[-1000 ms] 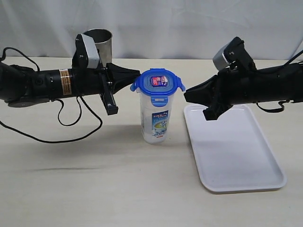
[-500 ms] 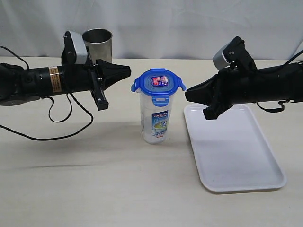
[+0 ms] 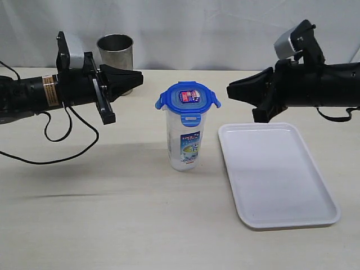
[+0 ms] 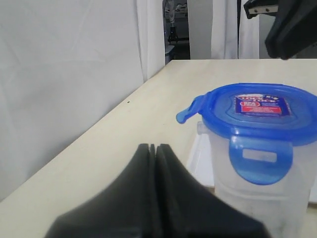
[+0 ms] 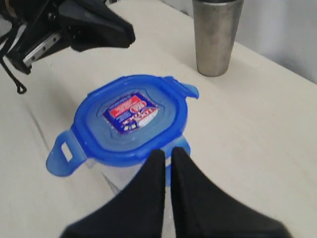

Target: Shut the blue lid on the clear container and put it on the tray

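The clear container (image 3: 185, 140) stands upright in the middle of the table, the blue lid (image 3: 187, 99) resting on its top. Two lid flaps hang down and two stick out sideways. The lid (image 4: 257, 111) and canister (image 4: 257, 198) also show at the right of the left wrist view, and the lid (image 5: 130, 118) lies below the right wrist camera. My left gripper (image 3: 139, 77) is shut and hovers left of the lid, apart from it. My right gripper (image 3: 229, 90) is shut, just right of the lid, holding nothing. The white tray (image 3: 275, 174) lies to the container's right.
A grey steel cup (image 3: 116, 56) stands at the back left, behind the left arm, and shows as the cup (image 5: 216, 34) in the right wrist view. A black cable (image 3: 62, 140) loops in the air under the left arm. A white curtain backs the table.
My left gripper has drawn back to the left, away from the lid. The right gripper has lifted slightly and pulled a little to the right. Container and lid have not moved.
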Robot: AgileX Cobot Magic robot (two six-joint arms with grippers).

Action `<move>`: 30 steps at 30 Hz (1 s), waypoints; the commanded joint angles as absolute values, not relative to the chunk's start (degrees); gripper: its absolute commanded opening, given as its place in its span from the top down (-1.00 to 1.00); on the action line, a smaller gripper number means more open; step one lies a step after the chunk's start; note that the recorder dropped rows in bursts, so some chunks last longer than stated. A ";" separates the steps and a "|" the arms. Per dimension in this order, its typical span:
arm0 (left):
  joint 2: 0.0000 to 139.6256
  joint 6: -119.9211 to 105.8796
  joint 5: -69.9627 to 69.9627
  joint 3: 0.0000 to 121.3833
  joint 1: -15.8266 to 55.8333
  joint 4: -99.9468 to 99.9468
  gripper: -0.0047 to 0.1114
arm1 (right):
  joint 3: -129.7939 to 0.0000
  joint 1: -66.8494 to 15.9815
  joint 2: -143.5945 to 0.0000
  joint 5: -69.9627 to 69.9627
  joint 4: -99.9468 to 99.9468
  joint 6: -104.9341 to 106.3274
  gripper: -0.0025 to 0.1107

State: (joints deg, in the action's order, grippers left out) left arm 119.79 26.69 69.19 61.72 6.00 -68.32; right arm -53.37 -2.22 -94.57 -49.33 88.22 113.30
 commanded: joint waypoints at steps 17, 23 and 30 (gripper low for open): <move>119.36 30.49 69.96 61.37 6.04 -74.45 0.92 | -54.74 -2.77 -102.62 -53.68 96.96 118.62 0.88; 119.36 31.08 69.96 61.37 6.04 -74.45 0.92 | -54.74 -2.77 -102.62 -53.90 98.09 118.85 0.88; 119.36 31.52 69.96 61.37 6.04 -74.45 0.92 | -54.74 -2.77 -102.62 -53.19 98.21 119.24 0.88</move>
State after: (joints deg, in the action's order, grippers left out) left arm 119.79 30.78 69.53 61.54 6.00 -74.73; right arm -54.48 -2.71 -102.53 -53.14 97.65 118.38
